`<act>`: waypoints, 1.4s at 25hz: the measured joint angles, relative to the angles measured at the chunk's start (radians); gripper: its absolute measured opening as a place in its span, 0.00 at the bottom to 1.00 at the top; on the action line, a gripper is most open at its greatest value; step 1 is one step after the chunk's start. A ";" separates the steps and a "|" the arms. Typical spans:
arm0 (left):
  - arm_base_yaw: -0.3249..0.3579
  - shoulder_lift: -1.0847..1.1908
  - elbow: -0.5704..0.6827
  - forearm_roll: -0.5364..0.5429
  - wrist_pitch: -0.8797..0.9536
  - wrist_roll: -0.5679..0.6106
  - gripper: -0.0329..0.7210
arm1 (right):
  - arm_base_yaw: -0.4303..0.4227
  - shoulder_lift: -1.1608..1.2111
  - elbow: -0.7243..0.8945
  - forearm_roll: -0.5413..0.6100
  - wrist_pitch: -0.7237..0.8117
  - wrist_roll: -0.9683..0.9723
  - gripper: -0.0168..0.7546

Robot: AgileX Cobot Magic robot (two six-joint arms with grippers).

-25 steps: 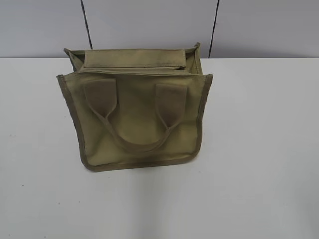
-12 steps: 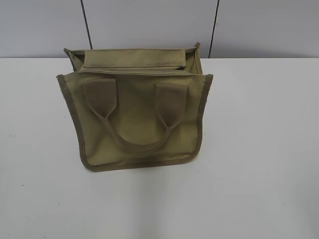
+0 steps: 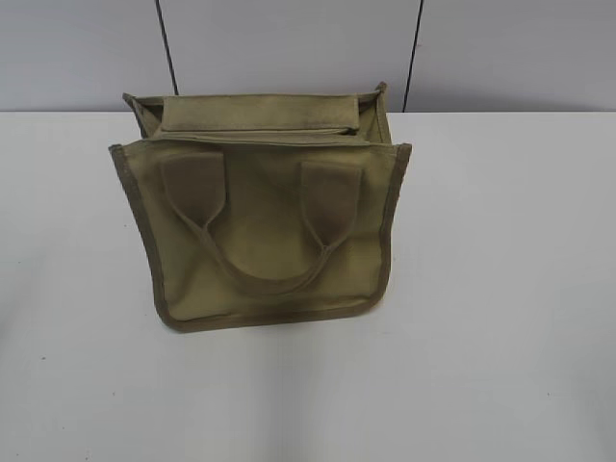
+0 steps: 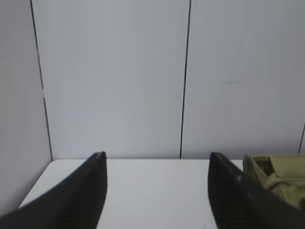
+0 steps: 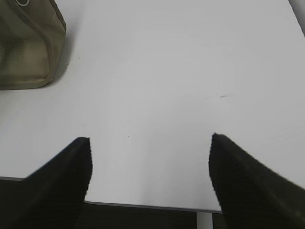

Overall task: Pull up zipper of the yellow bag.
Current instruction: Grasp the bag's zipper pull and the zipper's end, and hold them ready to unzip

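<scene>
Bag (image 3: 260, 231) sits on the white table (image 3: 500, 289), left of centre in the exterior view, back edge near the grey wall (image 3: 289, 48). Khaki-olive canvas, boxy, w/ darker olive trim (image 3: 387, 231) down both sides and along the bottom edge. Front face leans toward the camera; two broad strap tabs join into one looped handle (image 3: 265, 279) lying flat on the front panel. Second handle not clearly seen. Top of bag is a flat folded strip; zipper (image 3: 255, 133) shows as a thin dark line just under it, running left-right. Slider too small to pick out in the exterior view; a small silver ring (image 5: 22, 2) sits at the bag's top corner in the right wrist view, prob. the pull tab.

Left gripper (image 4: 157, 191): fingers spread wide apart, holding nothing, bare table between them, bag's corner just beyond the right finger. Right gripper (image 5: 150, 176): fingers also spread wide, nothing held, above the table's near edge, bag well off to the upper left. Neither arm appears in the exterior view.
</scene>
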 joint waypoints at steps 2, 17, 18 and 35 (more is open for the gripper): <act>0.000 0.096 0.077 0.001 -0.197 0.000 0.70 | 0.000 0.000 0.000 0.000 0.000 0.000 0.78; 0.000 1.288 0.193 0.208 -1.285 -0.063 0.63 | 0.000 0.000 0.000 0.000 0.000 0.000 0.78; 0.000 1.368 0.191 0.250 -1.344 -0.066 0.61 | 0.000 0.000 0.000 0.000 0.000 0.000 0.78; 0.001 1.847 -0.125 0.755 -1.482 -0.128 0.52 | 0.000 0.000 0.000 0.000 0.000 0.000 0.78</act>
